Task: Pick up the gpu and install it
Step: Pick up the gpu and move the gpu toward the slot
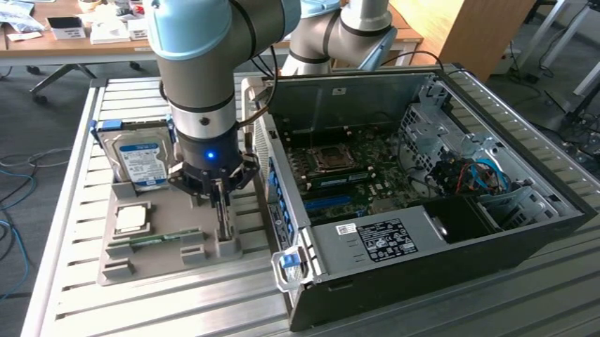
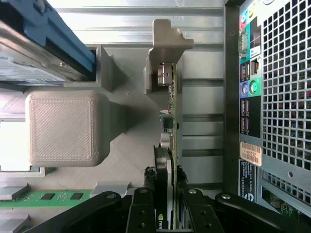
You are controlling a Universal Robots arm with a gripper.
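Observation:
The gpu (image 2: pixel 171 121) stands on its long edge in a slot of the grey holder tray (image 1: pixel 168 261), its silvery bracket (image 2: pixel 165 43) at the far end. In the exterior view the gpu (image 1: pixel 225 223) is a thin dark card just to the left of the open computer case (image 1: pixel 422 175). My gripper (image 1: pixel 220 200) hangs straight down over it. In the wrist view the gripper (image 2: pixel 166 199) has its black fingers (image 2: pixel 143 206) pressed on both faces of the card, which still sits in the holder.
A silver hard drive (image 1: pixel 140 161) with a blue-white label stands upright in the tray behind the gripper. A green memory stick (image 1: pixel 154 239) and a square processor (image 1: pixel 131 219) lie in the tray. The case's rear panel (image 2: pixel 272 97) is close beside the card.

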